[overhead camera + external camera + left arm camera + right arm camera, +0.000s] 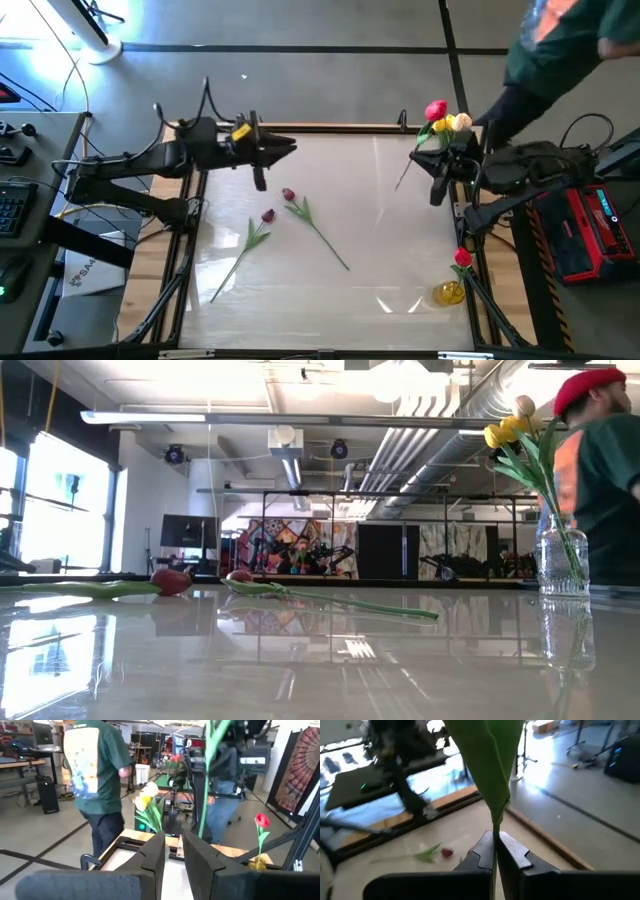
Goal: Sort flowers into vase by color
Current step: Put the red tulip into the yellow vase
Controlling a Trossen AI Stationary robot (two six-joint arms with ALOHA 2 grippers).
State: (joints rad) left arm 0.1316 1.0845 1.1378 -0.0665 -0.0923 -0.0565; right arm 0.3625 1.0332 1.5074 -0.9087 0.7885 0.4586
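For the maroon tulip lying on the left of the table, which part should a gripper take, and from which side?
Take the maroon tulip at mid-stem, from straight above. It lies flat on the table, the stem is thin and bare there, and the left gripper hovers near.

Two maroon tulips lying on the table, one pink tulip held, two vases, two people

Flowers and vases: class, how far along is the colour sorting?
Done: yellow and cream tulips stand in the clear glass vase; one red tulip in the yellow vase. In hand: the right gripper clamps a green-stemmed pink tulip. Left: two dark red tulips lie on the table.
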